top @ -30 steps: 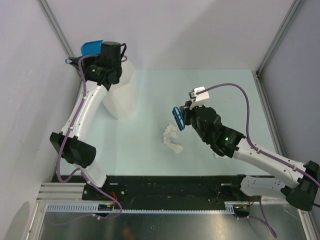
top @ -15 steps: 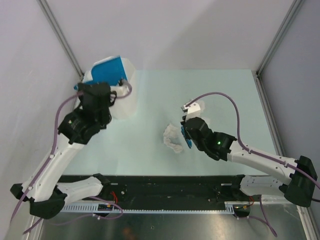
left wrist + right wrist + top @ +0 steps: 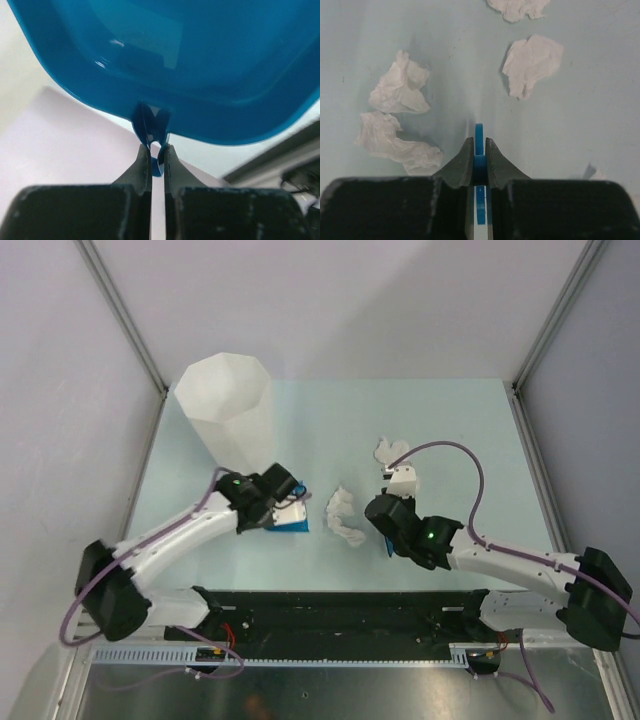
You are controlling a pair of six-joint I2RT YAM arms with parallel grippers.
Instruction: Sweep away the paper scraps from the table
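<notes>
Now the step in hand looks like brushing the nearest paper scraps [image 3: 345, 516] into the dustpan [image 3: 291, 520]. These 2 wads lie near the middle of the table [image 3: 450, 420], a little toward its front edge, with the dustpan just on their left and the brush [image 3: 389, 543] just on their right. At least 2 more scraps [image 3: 532, 62] lie behind them, toward the far edge.

To do it well, I think the dustpan lip should sit flat on the table with its mouth facing the wads. The pictures do not show whether it touches the surface. The brush should go low and push to the left in a short, slow stroke, because such light paper can easily roll around the sides.

The left gripper [image 3: 156, 150] is closed tightly on a small blue tab at the rim of the dustpan. The right gripper [image 3: 479, 145] pinches the thin blue handle of the brush, its jaws almost together. The white bin [image 3: 225, 405] stands in the far left corner, well apart from the scraps.
</notes>
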